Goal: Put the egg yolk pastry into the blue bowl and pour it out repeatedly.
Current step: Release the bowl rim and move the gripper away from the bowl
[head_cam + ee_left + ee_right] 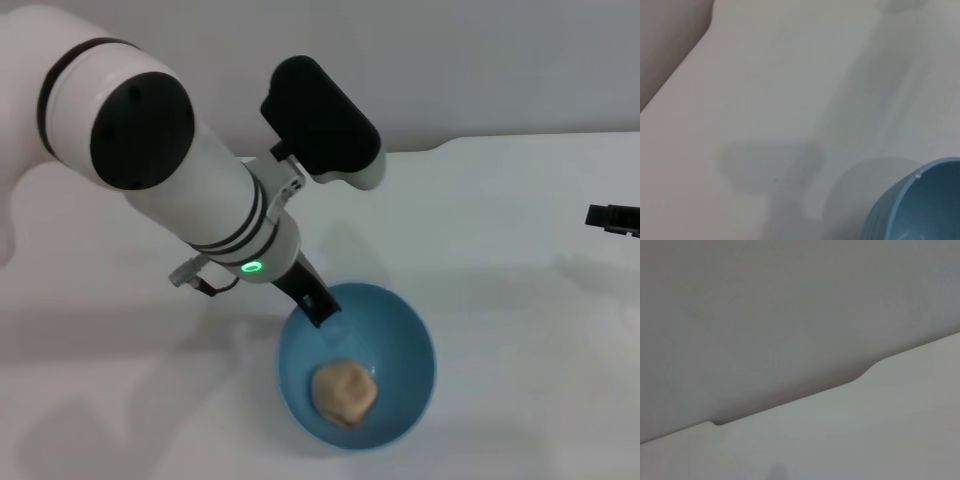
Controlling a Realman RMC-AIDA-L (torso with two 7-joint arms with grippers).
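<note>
Your egg yolk pastry (345, 393) already lies inside the blue bowl (405, 330), low centre in the head view, so the pouring step is in hand. The left gripper (315, 305) pinches the bowl's upper-left rim; next, open and let go of it. The right gripper (612, 216) sits parked at the right edge, its opening impossible to tell. Only the left wrist view shows the bowl's ribbed outer wall, in its lower right corner.

No readable text, labels, brands or numbers anywhere. Only sign was small green light glowing on left arm (252, 266) wrist.
</note>
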